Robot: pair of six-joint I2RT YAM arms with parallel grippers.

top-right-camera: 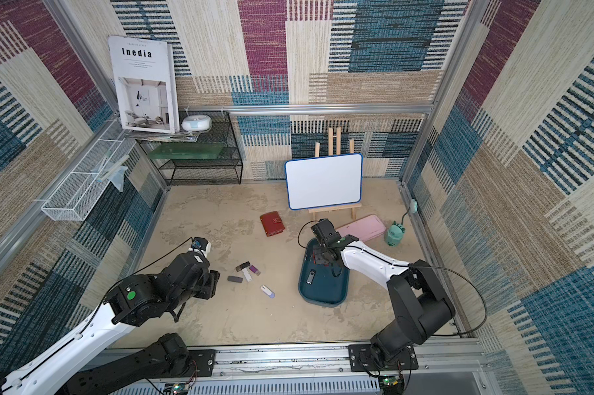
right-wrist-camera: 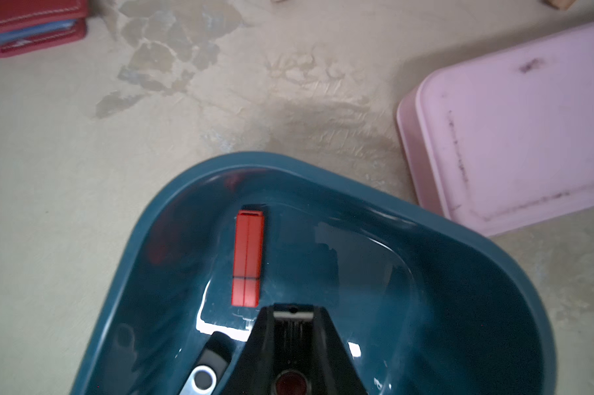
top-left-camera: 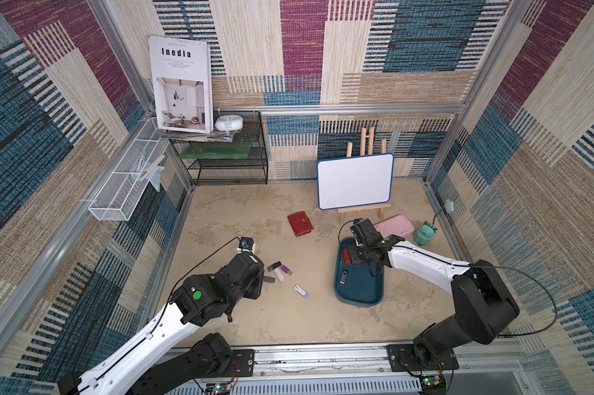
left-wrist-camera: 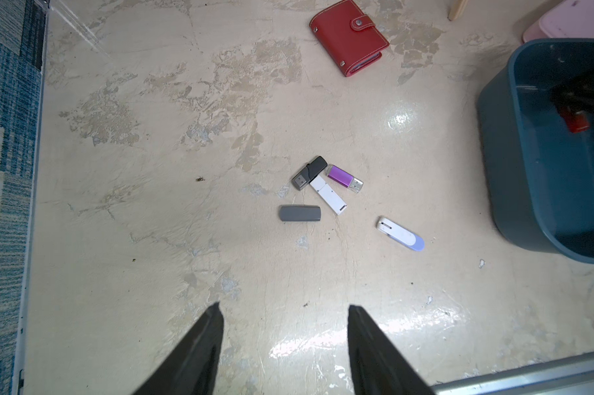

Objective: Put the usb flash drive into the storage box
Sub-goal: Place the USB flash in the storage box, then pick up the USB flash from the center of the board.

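**Two drives in the box, five out on the tabletop**

On the left, the left gripper (left-wrist-camera: 284, 307) hangs above the beige tabletop (top-left-camera: 241, 318). Its jaws stand apart at a middling width with nothing between them. It is on the near-left side of the loose drives and touches none of them.

Five USB flash drives lie to its right. The grey drive (left-wrist-camera: 299, 213) lies alone at the left end. Just beyond it is a small cluster:
- the black drive (left-wrist-camera: 308, 172), with its metal plug bare
- the white drive (left-wrist-camera: 328, 195), touching the black one
- the purple drive (left-wrist-camera: 344, 178), just beside them

The white-and-lilac drive (left-wrist-camera: 401, 234) lies apart, nearer and further right, between the cluster and the box. A closed red wallet (top-left-camera: 299, 224) lies further back, well apart from the drives.

Right of centre is the storage box (top-left-camera: 357, 301), a teal tray that already holds two drives. The black-and-silver swivel drive (top-left-camera: 343, 276) is near its left wall. The red drive (right-wrist-camera: 247, 258) lies flat towards the far end.

The right gripper (right-wrist-camera: 293, 313) reaches into the box from the right. Its jaws are closed on a black drive. The tips are just beside the near end of the red drive, and I cannot tell whether they touch it.

The pink case (top-left-camera: 396, 227) lies just beyond the box's far right corner.
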